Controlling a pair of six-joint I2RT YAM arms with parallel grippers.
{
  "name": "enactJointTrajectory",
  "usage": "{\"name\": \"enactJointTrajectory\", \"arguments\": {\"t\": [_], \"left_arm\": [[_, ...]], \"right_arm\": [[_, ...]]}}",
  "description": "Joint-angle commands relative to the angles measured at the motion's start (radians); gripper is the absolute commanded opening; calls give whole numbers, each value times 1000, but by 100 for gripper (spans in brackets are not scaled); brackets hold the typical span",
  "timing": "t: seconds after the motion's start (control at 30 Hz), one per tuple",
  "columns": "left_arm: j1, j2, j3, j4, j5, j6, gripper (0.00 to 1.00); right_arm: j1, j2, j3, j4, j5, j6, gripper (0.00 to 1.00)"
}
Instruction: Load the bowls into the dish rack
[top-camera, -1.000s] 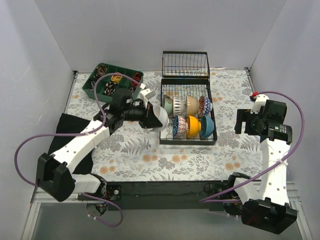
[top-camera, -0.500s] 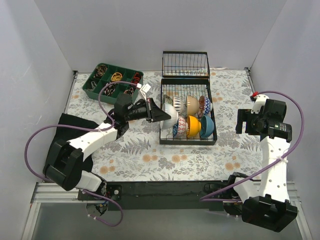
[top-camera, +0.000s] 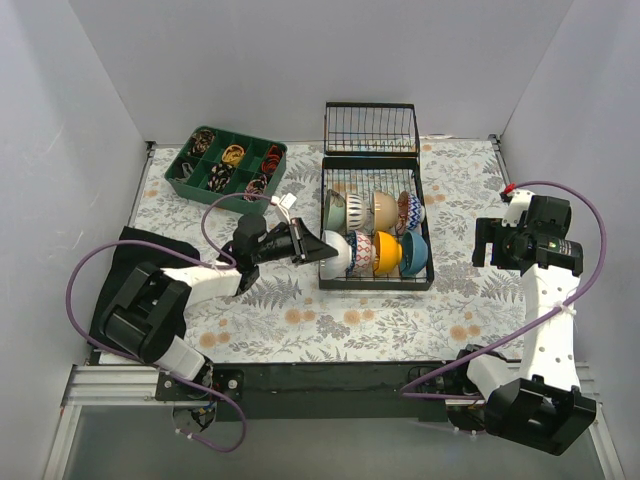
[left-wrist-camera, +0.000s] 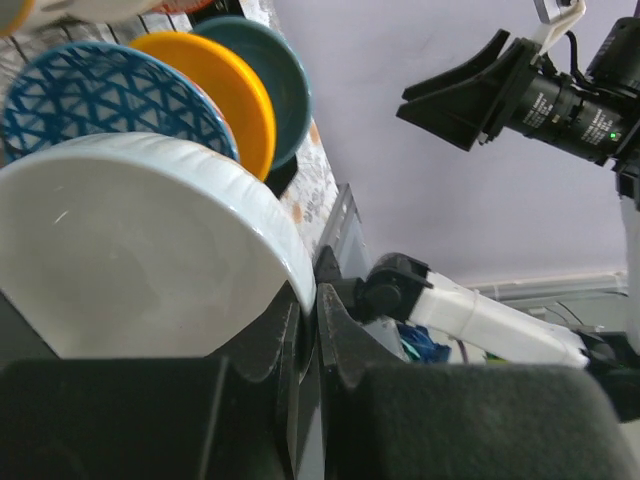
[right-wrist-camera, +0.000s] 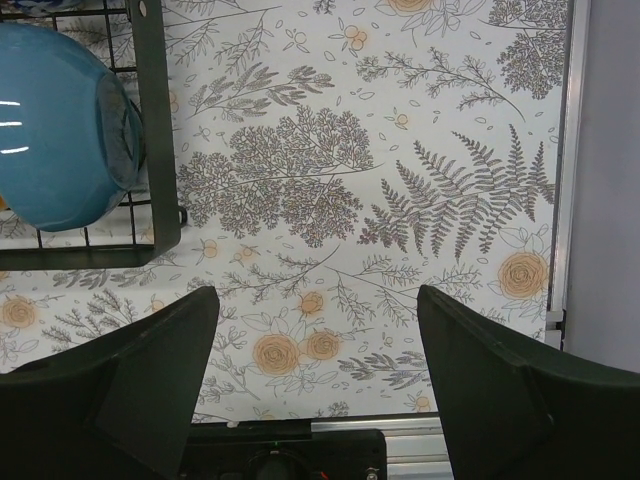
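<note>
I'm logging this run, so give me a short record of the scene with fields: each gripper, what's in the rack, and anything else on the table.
left gripper: shut on the rim of the pale bowl, at the front left corner of the dish rack
right gripper: open, empty, above the table right of the rack
front row: blue patterned bowl, orange bowl, teal bowl
back row: four back-row bowls on edge
elsewhere: green tray, black cloth

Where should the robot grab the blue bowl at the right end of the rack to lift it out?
Pinch the blue bowl by its top rim, coming straight down from above. It stands on edge in the dish rack, open face toward the orange bowl close beside it, so only the upper edge looks free to grip.
</note>
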Motion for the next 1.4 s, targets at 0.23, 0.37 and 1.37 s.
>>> {"name": "enactJointTrajectory", "arguments": {"t": [0.23,0.37,1.37], "left_arm": [[27,73,-69,115,-43,7,0],[33,176,-18,153,-9,7,0],[96,-410,77,-884,-141,829,98]], "right_arm": [[-10,3,8,16,-1,-11,88],[-10,5,9,18,-1,-11,88],[-12,-14,-5,33,-44,8,98]]}}
